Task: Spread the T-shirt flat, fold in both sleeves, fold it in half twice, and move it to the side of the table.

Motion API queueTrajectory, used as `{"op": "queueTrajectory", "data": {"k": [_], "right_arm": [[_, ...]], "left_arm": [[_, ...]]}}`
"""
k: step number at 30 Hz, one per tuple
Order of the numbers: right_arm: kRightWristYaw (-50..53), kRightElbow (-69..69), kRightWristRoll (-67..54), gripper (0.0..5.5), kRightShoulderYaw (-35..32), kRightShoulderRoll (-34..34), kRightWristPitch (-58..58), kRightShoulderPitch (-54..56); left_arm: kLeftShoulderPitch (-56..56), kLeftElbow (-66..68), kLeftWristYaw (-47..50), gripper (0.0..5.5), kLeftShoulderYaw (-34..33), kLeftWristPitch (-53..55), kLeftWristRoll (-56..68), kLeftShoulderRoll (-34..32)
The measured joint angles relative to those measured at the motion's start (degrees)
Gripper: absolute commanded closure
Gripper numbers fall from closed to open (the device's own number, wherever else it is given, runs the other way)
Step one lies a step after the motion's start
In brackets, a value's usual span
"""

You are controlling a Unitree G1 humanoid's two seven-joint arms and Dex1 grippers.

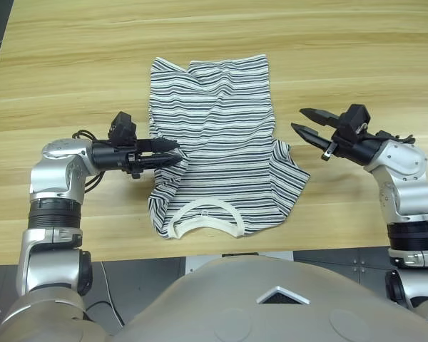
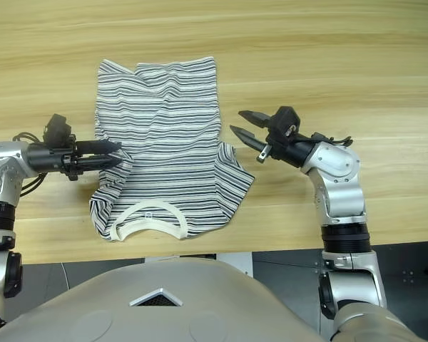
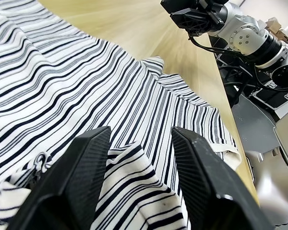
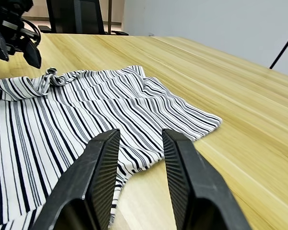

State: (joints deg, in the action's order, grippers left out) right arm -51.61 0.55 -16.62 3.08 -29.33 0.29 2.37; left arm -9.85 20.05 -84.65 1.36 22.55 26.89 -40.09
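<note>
I see both elbows bent near the front table point(image 1: 71, 57) edge, forearms pointing inward at each other. My left gripper point(image 1: 168, 152) sits low at the T-shirt point(image 1: 214, 128)'s left side, fingers parted with a bunched fold of striped cloth rising between them. My right gripper point(image 1: 308, 124) hovers just beside the right sleeve, fingers spread and holding nothing.

The shirt lies mid-table with its white collar point(image 1: 203, 219) nearest me by the table edge. The left sleeve is crumpled inward and the right sleeve is splayed out. Wrinkles cross the body, and the hem lies farthest away.
</note>
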Motion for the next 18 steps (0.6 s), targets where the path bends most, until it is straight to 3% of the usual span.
{"op": "queueTrajectory", "data": {"k": [6,9,13,18], "right_arm": [[-0.6,-0.4,-0.5,3.86,-1.6,-0.9,1.0,0.5],[-0.9,-0.9,-0.6,3.86,-2.6,-1.6,1.1,0.9],[-1.7,-2.5,-0.6,3.86,-3.5,-2.7,1.2,1.7],[-1.8,-2.9,-0.6,3.86,-4.2,-2.7,1.2,2.1]], "left_arm": [[0.0,-0.2,1.1,3.15,-1.7,0.6,1.1,1.4],[0.9,0.5,-1.5,3.15,-4.9,-6.0,1.6,0.6],[8.1,2.5,-7.0,3.15,-10.4,-11.9,6.8,-7.2],[11.3,4.8,-7.2,3.15,-10.3,-20.5,5.1,-10.5]]}}
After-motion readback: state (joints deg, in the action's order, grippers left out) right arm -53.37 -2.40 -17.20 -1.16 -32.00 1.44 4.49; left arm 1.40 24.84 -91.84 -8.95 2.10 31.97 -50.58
